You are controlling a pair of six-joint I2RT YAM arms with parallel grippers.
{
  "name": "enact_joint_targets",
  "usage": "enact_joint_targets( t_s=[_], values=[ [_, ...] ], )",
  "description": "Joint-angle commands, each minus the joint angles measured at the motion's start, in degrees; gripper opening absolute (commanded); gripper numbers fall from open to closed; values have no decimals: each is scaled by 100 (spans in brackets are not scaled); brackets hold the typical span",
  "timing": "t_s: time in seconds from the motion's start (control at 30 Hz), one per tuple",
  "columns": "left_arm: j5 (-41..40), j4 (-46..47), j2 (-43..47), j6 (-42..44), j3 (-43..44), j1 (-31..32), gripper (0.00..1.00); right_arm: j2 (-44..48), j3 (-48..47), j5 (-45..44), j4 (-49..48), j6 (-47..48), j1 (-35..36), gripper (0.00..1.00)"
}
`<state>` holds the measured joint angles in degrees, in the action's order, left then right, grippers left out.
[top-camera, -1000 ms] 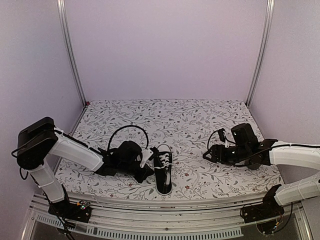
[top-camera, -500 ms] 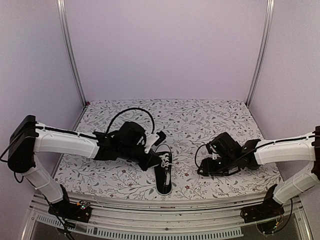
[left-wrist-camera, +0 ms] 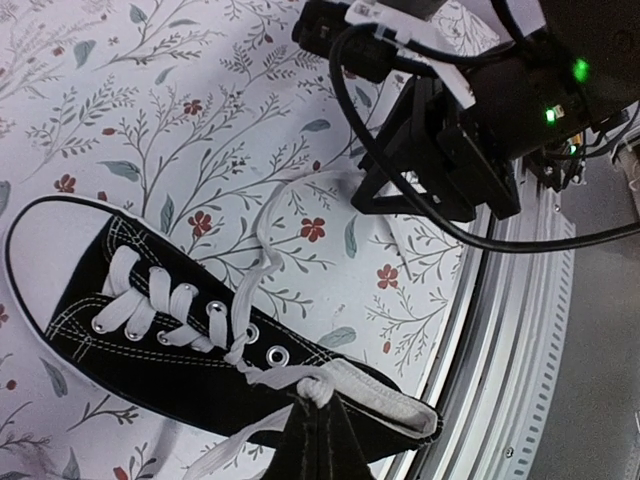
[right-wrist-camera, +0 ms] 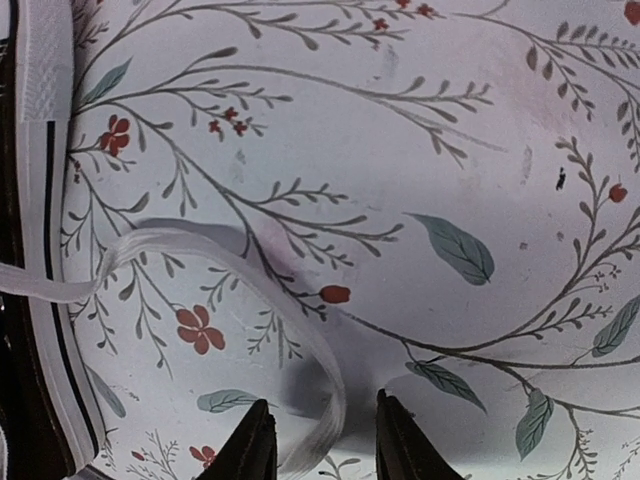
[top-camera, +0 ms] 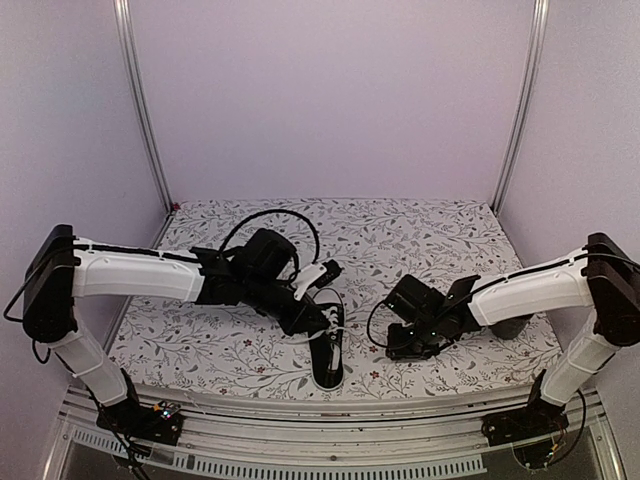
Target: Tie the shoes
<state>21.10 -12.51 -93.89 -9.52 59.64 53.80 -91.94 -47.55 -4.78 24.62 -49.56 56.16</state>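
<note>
The black shoe (top-camera: 327, 345) with a white sole lies near the table's front edge, toe away from me. My left gripper (top-camera: 312, 325) is shut on a bunched white lace (left-wrist-camera: 318, 392) at the shoe's (left-wrist-camera: 150, 340) ankle opening. The other lace end (right-wrist-camera: 250, 265) runs from the shoe's eyelets in a loop across the cloth. My right gripper (right-wrist-camera: 320, 440) is low over the cloth just right of the shoe, open. That lace passes between its fingertips (right-wrist-camera: 250, 445), nearer the left one, and is not pinched. In the top view the right gripper (top-camera: 392, 340) is a short way from the shoe.
The floral tablecloth (top-camera: 400, 240) covers the table. A metal rail (top-camera: 400, 405) runs along the front edge close to the shoe's heel. Black cables loop above both wrists. A dark rounded thing (top-camera: 512, 326) shows under my right forearm.
My left gripper has carried the lace right and slightly back, over the shoe's opening. My right arm has swung left toward the shoe, dropped to the cloth, and its jaws have narrowed around the loose lace.
</note>
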Motion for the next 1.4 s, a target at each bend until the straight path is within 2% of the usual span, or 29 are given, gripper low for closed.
enact_joint_targets(
  t_s=[0.0,0.17,0.23,0.4,0.53,0.67,0.8,1.1,1.2,1.3,1.37],
  values=[
    [173,188,180,178,-141,-115,0,-237,-157,-333,340,-259,73,31],
    [93,159,266,275,-172,-163,0,-41,186,-381,170,-576,26,7],
    [122,153,266,299,-172,-168,0,245,351,-310,-25,-555,-101,3],
    [265,203,246,213,-138,-219,0,1128,557,203,-924,4,-793,2],
    [495,349,318,-168,-150,-303,0,1253,202,1001,-1815,599,-1267,2],
    [766,492,453,-607,-110,-303,0,581,-652,1497,-2040,1050,-1303,2],
    [887,598,564,-864,-127,-312,0,-197,-1171,2301,-2598,1121,-1273,2],
    [1072,549,400,-643,-226,-316,0,-1731,-2286,3205,-3210,1143,-691,2],
    [939,409,360,-481,-198,-316,0,-2011,-2459,3242,-3319,1059,-586,2],
    [475,228,392,-438,-228,-304,0,-1979,-2384,3028,-3350,1019,-571,2],
    [40,250,510,-713,-354,-289,5,-1847,-2270,2837,-3334,1022,-577,2]
  ],
)
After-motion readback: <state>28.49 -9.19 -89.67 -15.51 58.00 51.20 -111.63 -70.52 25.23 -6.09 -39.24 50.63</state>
